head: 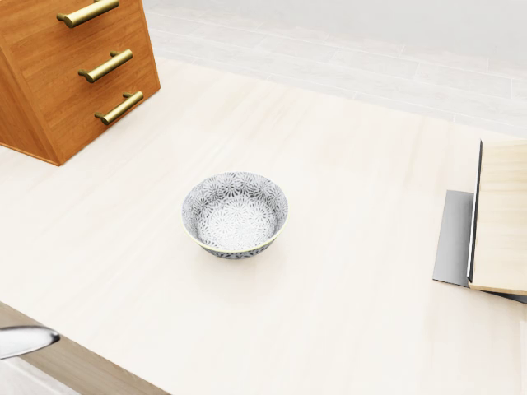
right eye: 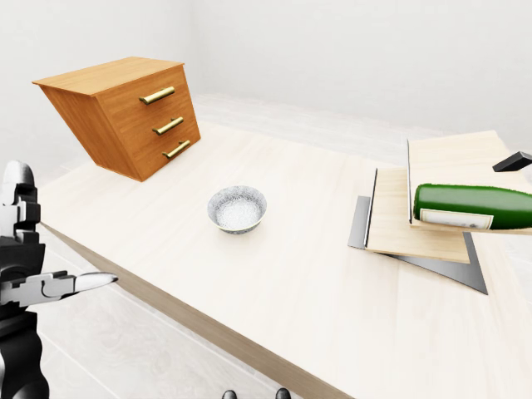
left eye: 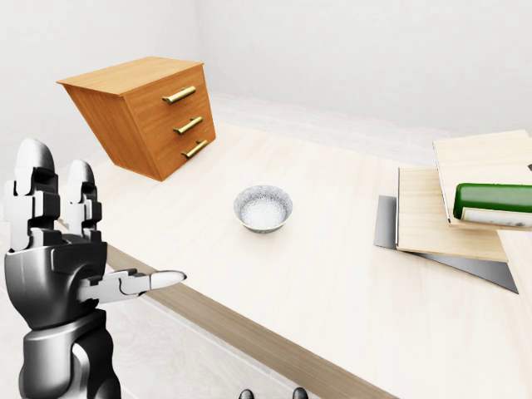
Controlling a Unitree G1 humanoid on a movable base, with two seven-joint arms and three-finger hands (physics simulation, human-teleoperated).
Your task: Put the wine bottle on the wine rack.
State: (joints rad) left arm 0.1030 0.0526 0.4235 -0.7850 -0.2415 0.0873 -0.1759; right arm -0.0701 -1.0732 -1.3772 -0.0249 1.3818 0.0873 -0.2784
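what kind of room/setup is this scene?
Likely a simulated kitchen or dining counter, sparse and white-walled. Cues: a long pale wooden counter holding a patterned bowl, a small wooden drawer unit with brass handles, and a green wine bottle lying on stepped wooden boards at the right.

Left robot hand [left eye: 58,258] upright, fingers spread open, thumb out.

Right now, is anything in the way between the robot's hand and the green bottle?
Only the patterned bowl sits on the table roughly between the raised, open left hand and the wine bottle, which lies on light wooden boards at the right. The bowl is low; nothing else blocks.
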